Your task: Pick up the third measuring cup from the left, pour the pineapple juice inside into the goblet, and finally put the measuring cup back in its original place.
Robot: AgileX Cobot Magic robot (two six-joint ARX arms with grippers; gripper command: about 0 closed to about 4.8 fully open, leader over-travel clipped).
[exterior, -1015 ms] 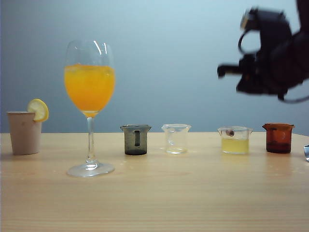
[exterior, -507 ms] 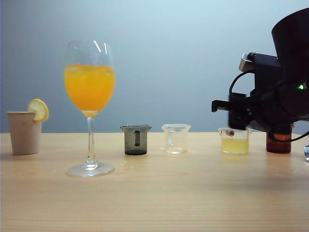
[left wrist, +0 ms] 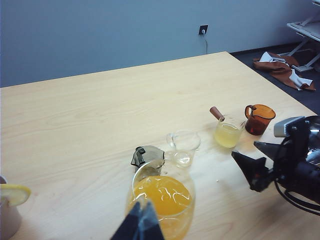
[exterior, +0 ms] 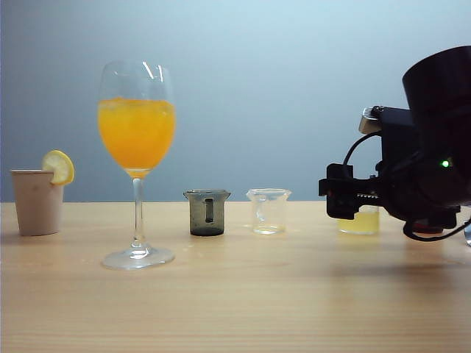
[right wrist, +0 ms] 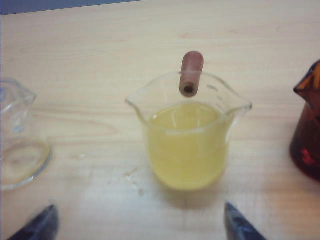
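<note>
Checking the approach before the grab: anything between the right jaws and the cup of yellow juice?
Nothing visible. The right gripper, jaws open, faces the juice cup across bare table. The empty clear cup and the brown cup sit off to either side, outside the jaws' path.

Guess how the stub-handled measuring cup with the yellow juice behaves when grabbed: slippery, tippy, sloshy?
The measuring cup looks like smooth clear glass, so probably slick and rigid. It is over half full of pineapple juice, so a tilt would likely slosh toward a pour lip. Its base looks narrower than its rim, so it may tip if nudged by the open right tool.
</note>
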